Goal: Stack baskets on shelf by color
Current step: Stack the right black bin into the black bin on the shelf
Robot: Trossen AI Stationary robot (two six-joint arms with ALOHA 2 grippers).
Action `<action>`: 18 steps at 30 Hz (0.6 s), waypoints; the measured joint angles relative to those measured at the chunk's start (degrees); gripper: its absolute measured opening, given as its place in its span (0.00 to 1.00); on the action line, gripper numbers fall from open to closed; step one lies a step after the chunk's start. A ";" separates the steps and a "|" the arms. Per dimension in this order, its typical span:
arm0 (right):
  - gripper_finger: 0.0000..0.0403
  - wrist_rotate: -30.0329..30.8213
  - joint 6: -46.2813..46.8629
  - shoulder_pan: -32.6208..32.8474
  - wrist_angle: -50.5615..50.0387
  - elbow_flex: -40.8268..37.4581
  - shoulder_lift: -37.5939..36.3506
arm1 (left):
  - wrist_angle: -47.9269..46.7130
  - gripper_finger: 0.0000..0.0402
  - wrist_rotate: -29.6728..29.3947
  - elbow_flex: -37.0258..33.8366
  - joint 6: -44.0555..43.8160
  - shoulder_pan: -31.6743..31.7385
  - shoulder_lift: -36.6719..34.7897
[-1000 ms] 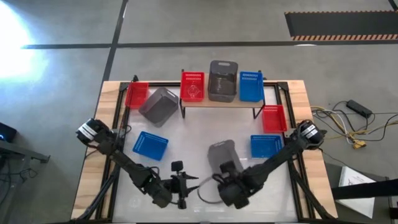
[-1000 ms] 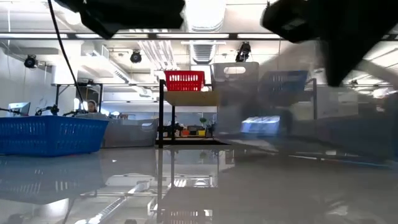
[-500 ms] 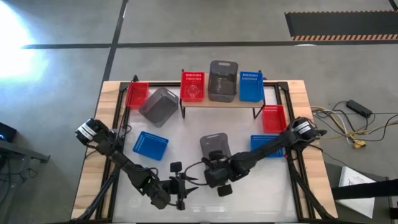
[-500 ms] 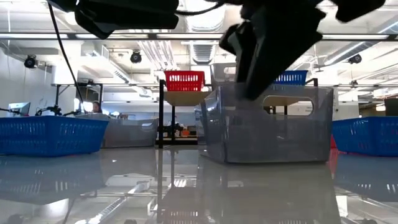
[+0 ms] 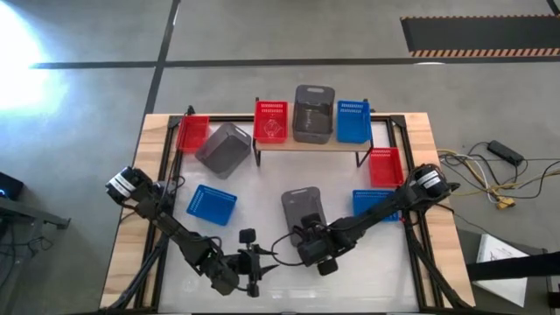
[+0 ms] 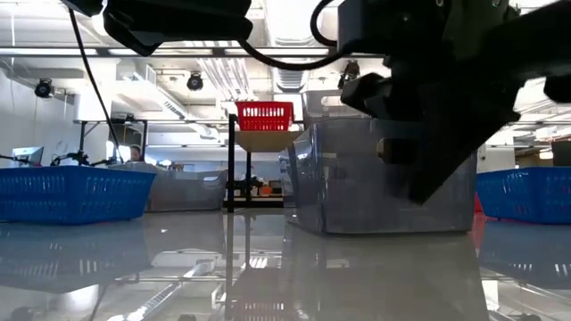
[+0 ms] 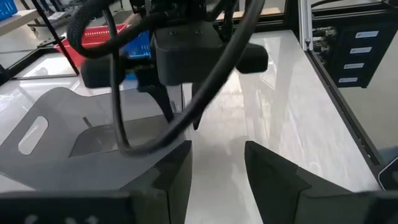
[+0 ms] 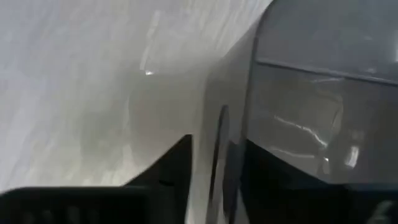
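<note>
A dark grey basket (image 5: 300, 206) stands upright on its base on the white table, near the middle. My right gripper (image 5: 317, 254) is at its near end, slanting down, its fingers open astride the near end wall (image 8: 221, 143). My left gripper (image 5: 255, 267) waits open near the front edge, touching nothing, with the grey basket (image 7: 56, 124) ahead of it. On the shelf (image 5: 308, 144) stand a red basket (image 5: 271, 120), a grey basket (image 5: 313, 112) and a blue basket (image 5: 353, 121). My right gripper has one finger (image 8: 280, 168) inside the grey basket and the other (image 8: 174, 165) outside, on either side of the near end wall with its handle slot. It comes from above, slanting. I cannot tell whether the fingers touch the wall. The basket rests on the table.
Around the table lie a red basket (image 5: 192, 131), a tipped grey basket (image 5: 223, 147), a blue basket (image 5: 212, 203), a red basket (image 5: 385, 166) and a blue basket (image 5: 374, 204). Black frame rails (image 5: 166, 175) run along both sides.
The grey basket, blurred in motion in my right gripper a second ago, has been set down on the table a little farther left and stands still. My right gripper has since shifted slightly right and sunk at the basket's near end.
</note>
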 joint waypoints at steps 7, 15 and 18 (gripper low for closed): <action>0.03 0.20 1.57 1.62 0.46 -0.22 -0.13 | 0.02 0.33 0.04 -0.02 0.00 0.00 0.02; 0.02 13.72 4.96 6.66 -15.71 13.52 -1.39 | 0.02 0.33 0.04 -0.02 0.02 -0.02 0.04; 0.02 19.53 6.05 7.84 -25.04 21.40 -1.57 | 0.02 0.33 0.06 -0.02 0.02 -0.02 0.04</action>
